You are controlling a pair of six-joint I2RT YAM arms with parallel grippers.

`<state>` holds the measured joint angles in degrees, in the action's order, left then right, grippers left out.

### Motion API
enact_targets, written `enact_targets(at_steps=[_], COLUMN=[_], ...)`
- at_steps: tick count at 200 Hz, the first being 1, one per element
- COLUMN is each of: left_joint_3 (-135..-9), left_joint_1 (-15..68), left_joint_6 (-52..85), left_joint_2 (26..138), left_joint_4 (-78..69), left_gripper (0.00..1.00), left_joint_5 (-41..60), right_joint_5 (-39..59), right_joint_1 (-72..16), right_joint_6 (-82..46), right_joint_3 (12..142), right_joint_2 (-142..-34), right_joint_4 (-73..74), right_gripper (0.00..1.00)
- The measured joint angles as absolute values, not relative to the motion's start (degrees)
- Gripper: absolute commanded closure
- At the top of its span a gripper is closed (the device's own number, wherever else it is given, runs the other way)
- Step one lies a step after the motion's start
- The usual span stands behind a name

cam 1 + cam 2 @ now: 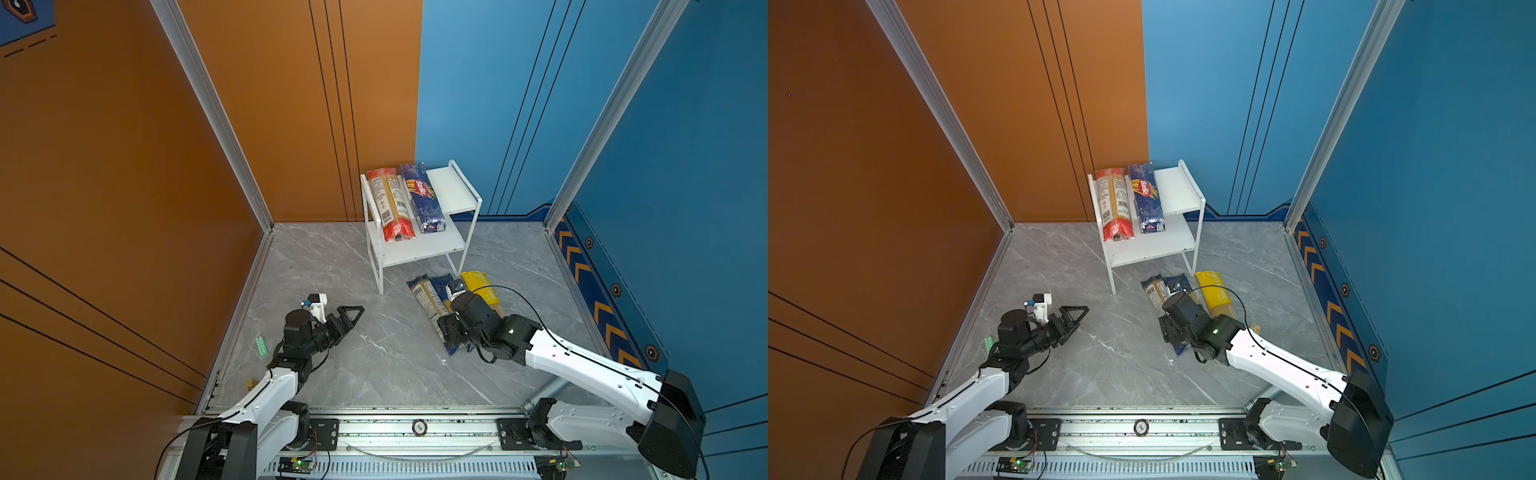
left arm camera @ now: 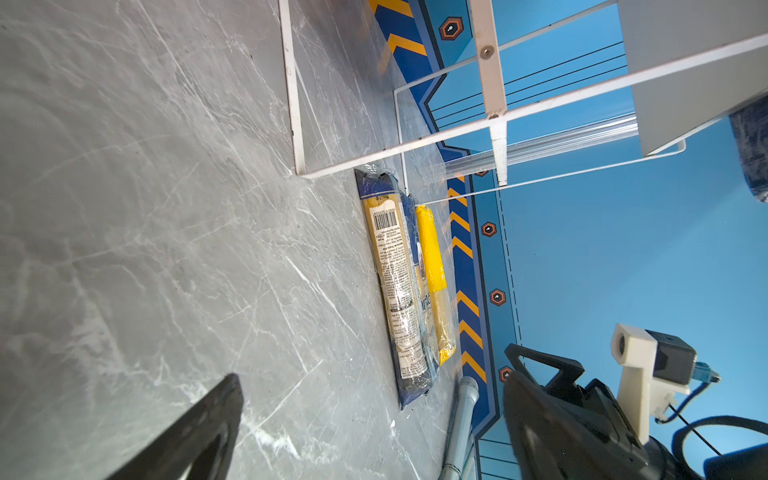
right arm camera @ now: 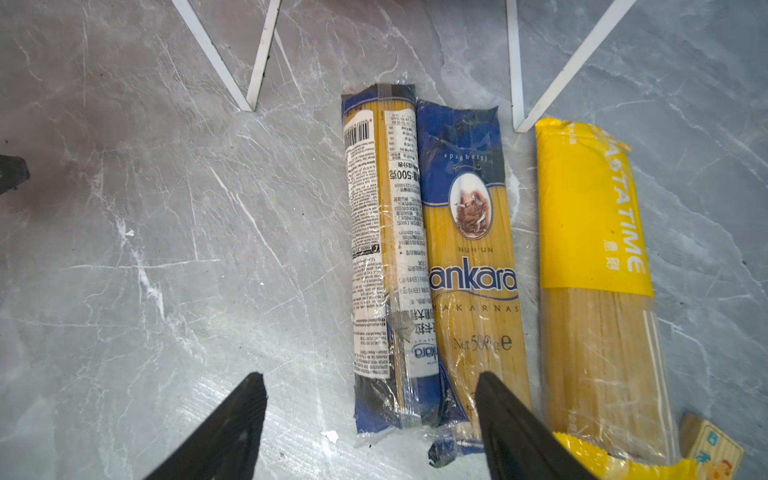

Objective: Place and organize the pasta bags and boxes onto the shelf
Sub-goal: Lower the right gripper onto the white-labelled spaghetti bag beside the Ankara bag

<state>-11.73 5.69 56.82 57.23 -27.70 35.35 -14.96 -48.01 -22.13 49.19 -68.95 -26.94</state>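
— Claw on the right arm (image 3: pixel 369 380)?
— Spread fairly wide, gripping nothing. Low over the grey tabletop (image 1: pixel 374 357), one finger (image 3: pixel 232 419) above bare marble, the other above the near end of the blue-yellow portrait pack (image 3: pixel 469 257).
— Looks of the packs down there?
— Clear pack with dark-blue ends and white label (image 3: pixel 384 257), touching the blue-yellow portrait pack. Just beside, across a thin gap, bright yellow pack (image 3: pixel 594 232), near half clear. All three flat, pointing toward the shelf (image 1: pixel 455 191), far ends by its front legs.
— And on the shelf?
— Red-ended clear pack (image 1: pixel 390 203) and dark blue Barilla pack (image 1: pixel 424 197), side by side on the top board's left part, near ends jutting past its front edge. Bare white board right of the Barilla pack.
— Left claw (image 1: pixel 351 312)?
— Wide open, empty, above open tabletop front-left of the shelf, well apart from every pack.
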Motion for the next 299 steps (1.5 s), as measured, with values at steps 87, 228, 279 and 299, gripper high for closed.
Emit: enact_targets(at_steps=[87, 228, 279, 299], left_joint_3=[-11.7, -11.7, -11.7, -11.7], left_joint_1=[5.8, 6.4, 6.5, 6.5], left_joint_6=[56.8, 56.4, 56.4, 56.4], left_joint_2=[58.9, 59.9, 60.4, 60.8], left_joint_4=[-27.7, -27.7, -27.7, -27.7], left_gripper=[0.02, 0.02, 0.02, 0.02], left_joint_5=[35.1, 34.8, 34.7, 34.7], right_joint_5=[-11.9, -5.9, -4.7, -4.0], right_joint_1=[-46.0, -42.8, -40.5, -39.6], right_joint_6=[-23.0, -24.1, -24.0, -24.0], right_joint_3=[45.9, 43.4, 42.4, 42.2], right_joint_2=[-73.2, -80.4, -80.4, -80.4], right_joint_4=[-23.4, -18.3, -18.1, -17.9], right_gripper=[0.22, 0.22, 0.22, 0.22])
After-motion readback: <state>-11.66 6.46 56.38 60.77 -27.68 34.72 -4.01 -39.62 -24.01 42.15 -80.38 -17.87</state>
